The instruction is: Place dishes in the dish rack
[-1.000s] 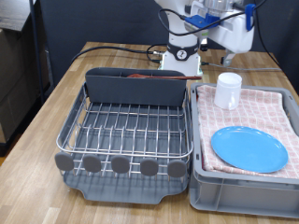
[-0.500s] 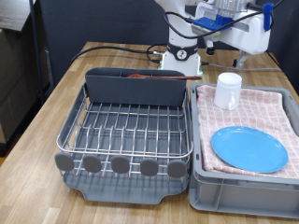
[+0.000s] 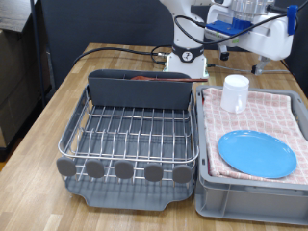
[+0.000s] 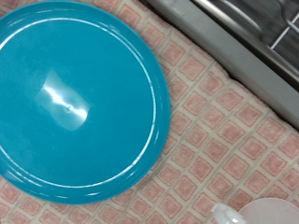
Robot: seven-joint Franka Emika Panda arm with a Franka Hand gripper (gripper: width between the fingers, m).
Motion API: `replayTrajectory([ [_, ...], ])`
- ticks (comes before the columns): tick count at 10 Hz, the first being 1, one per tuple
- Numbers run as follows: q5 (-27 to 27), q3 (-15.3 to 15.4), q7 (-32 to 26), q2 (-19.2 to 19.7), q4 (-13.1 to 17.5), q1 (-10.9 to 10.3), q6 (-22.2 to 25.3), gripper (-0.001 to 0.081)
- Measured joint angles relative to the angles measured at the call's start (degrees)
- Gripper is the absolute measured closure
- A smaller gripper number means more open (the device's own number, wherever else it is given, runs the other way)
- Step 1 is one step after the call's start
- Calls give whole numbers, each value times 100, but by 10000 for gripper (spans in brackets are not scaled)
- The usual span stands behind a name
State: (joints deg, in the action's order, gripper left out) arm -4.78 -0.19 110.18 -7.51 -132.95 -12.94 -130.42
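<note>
Your jaws sit wide apart, with the sky-blue plate (image 4: 79, 98) lying flat directly beneath them on the checked cloth (image 4: 224, 140).

— What carries it all?

— A wooden bench (image 3: 58, 106), bare plank showing along the left of the exterior view.

— And directly on it?

— The dish rack (image 3: 130, 135) sits left of centre, its wire grid on a dark grey base. Just beside it on the right is a grey bin (image 3: 252, 197). At the far end, a black cable (image 3: 115, 50) trails across the wood.
</note>
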Motion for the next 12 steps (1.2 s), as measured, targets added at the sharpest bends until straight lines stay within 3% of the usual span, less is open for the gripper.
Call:
replayTrajectory([
  [2, 257, 20, -327, 185, 100, -5, -266, 3],
  [8, 1468, 7, -1641, 794, -396, -3, -1910, 3],
  [10, 1717, 10, -1974, 1002, -434, 0, -2167, 3],
  [12, 1705, 9, -1952, 1001, -432, 0, -2158, 3],
])
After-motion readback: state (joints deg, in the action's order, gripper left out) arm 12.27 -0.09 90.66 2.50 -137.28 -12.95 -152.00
